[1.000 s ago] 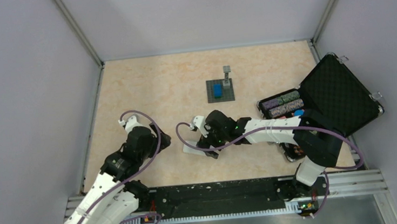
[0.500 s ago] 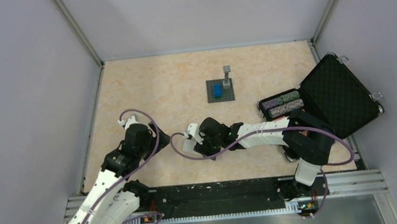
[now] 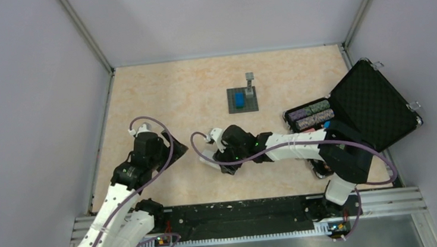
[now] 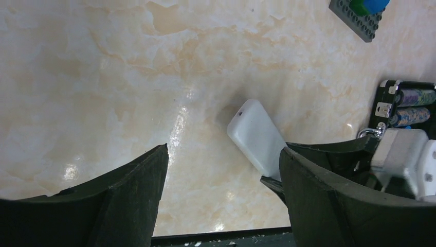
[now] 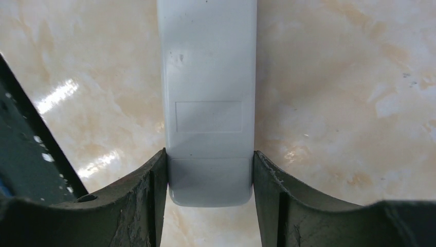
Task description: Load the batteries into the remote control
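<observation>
The right arm (image 3: 289, 144) reaches low across the table (image 3: 172, 97), and the right gripper (image 5: 210, 177) is clamped on the white remote (image 5: 208, 103), plain back up. The remote's far end runs out of frame. The left gripper (image 4: 222, 154) hovers with jaws wide apart; the remote lies ahead to its right, partly hidden by one finger (image 4: 329, 195).

Left arm (image 3: 115, 198) and right arm (image 3: 292, 144) have white shells and black joints, each trailing a purple cable (image 3: 193, 145). The right gripper (image 5: 208, 154) has dark fingers (image 5: 139, 206), seemingly scuffed rubber.
</observation>
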{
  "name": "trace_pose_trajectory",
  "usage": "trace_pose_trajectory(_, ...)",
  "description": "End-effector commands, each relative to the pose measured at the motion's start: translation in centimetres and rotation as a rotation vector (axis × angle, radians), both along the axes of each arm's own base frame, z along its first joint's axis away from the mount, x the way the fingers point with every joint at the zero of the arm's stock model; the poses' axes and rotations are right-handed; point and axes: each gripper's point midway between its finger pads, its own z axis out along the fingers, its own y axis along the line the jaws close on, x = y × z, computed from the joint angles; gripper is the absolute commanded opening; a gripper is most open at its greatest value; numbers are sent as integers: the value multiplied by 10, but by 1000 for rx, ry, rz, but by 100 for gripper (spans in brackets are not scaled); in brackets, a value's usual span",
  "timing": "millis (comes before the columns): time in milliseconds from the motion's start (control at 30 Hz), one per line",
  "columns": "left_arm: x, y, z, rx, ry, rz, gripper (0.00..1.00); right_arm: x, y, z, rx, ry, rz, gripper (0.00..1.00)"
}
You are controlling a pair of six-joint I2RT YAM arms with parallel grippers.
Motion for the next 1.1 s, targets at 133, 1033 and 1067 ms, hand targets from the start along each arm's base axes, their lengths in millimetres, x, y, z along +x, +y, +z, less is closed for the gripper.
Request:
trace_pose_trajectory(133,35,-17,59,-109,-166,-3,81,38,28,118,476,188,-166,32)
trace_pose_trajectory(1033,42,-100,244,-531,-788,-468,61,4,31,346,1308,850,85,33)
trace_pose_trajectory(1067,43,-101,242,-534,-776,-473,52,5,32,344,1305,858,81,33)
